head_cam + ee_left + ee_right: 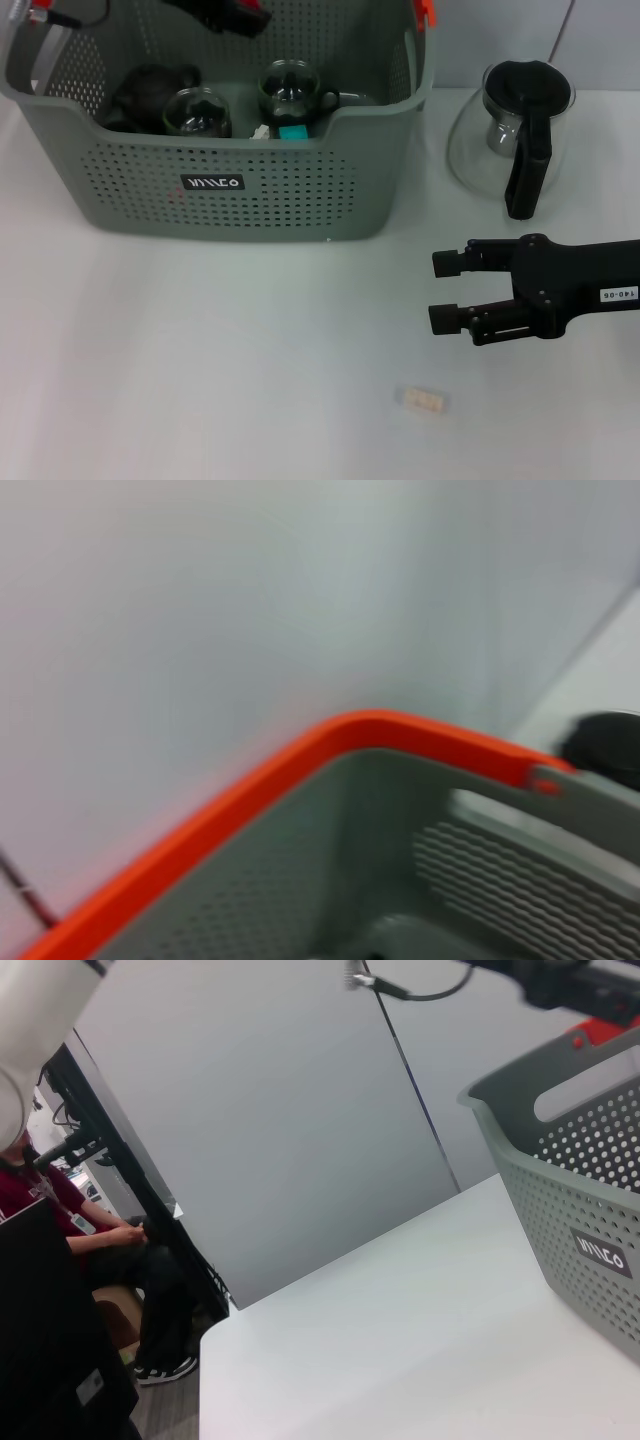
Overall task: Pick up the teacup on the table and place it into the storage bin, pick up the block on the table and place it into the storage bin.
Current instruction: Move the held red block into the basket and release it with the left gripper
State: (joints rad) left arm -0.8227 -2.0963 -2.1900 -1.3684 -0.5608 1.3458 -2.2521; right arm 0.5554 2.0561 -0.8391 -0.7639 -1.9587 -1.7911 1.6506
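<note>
From the head camera, the right gripper (441,291) hangs over the white table (200,360) with its two black fingers (447,263) spread wide and nothing between them. The block (423,401), a small pale piece, lies flat on the table below and slightly ahead of the fingertips, near them but not touching. The storage bin (230,175) stands well beyond the fingertips, up and across the table; inside it sit two glass teacups (197,112), a dark teapot (150,90) and a small teal piece (293,131). A glass carafe (512,135) with a black handle stands beside the bin, behind the right arm. The left gripper (225,15) is over the bin, cut off by the frame edge, and I cannot tell how its fingers stand. The left wrist view shows the bin's orange rim (300,770) and grey inner wall, blurred. The right wrist view shows the bin's front corner with its black label (601,1253), the table, and a seated person (60,1220) partly hidden at the edge.
</note>
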